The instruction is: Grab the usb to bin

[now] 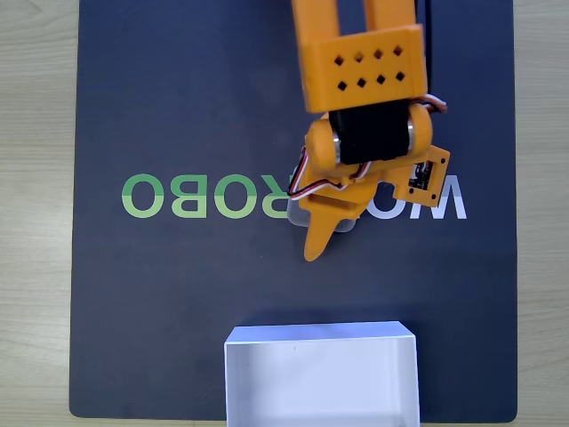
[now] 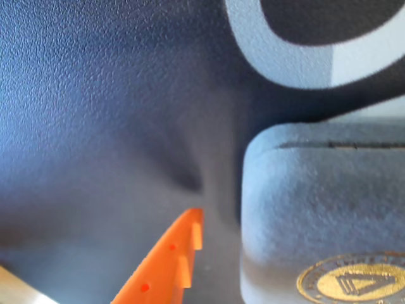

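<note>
A pale wooden counter (image 1: 36,178) is carrying a dark mat (image 1: 178,294) with large "ROBO" letters (image 1: 200,196) printed on it, and all the work is happening on this mat. Going from near to far in the fixed view, one white bin (image 1: 320,378) is sitting at the near edge of the mat. Beyond the bin, well apart from it, one orange tool (image 1: 318,240) is reaching down over the letters. The single usb (image 1: 302,212) is lying there, mostly covered by the tool, with only a grey corner showing beside the letters. Further from the bin, the orange arm (image 1: 360,62) is leaving the picture.

In the wrist view the usb (image 2: 316,221) is appearing as a grey case with a gold emblem (image 2: 354,282), and one orange finger (image 2: 168,266) is standing on the mat just beside it, with a narrow gap between them. The tool is looking released, not yet grasping the case, though the second finger is hidden.

I judge the step in hand is the grasp. To do it well, the fingers should be taking the case between them, low at its sides, and be pressing evenly before lifting toward the bin.
</note>
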You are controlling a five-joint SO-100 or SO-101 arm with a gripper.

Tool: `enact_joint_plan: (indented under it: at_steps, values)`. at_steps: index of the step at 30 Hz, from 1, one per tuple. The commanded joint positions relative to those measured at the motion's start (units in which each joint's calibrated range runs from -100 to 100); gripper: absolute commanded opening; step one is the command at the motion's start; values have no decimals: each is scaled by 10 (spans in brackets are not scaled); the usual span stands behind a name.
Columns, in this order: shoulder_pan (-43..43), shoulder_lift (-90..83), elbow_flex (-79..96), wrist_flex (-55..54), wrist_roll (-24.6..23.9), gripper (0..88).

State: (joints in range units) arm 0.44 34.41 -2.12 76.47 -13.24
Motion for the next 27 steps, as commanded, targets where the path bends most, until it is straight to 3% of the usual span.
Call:
enact_joint_plan:
  at_steps: [1, 8, 10, 13, 19, 27]
  values:
    - [3, 6, -38, -5, -2, 516]
    - [1, 43, -75, 13, -1, 511]
    - [-4, 45, -79, 15, -1, 473]
    - [-6, 45, -79, 15, -1, 367]
    - [-5, 40, -79, 7, 4, 63]
    - [4, -20, -79, 7, 5, 63]
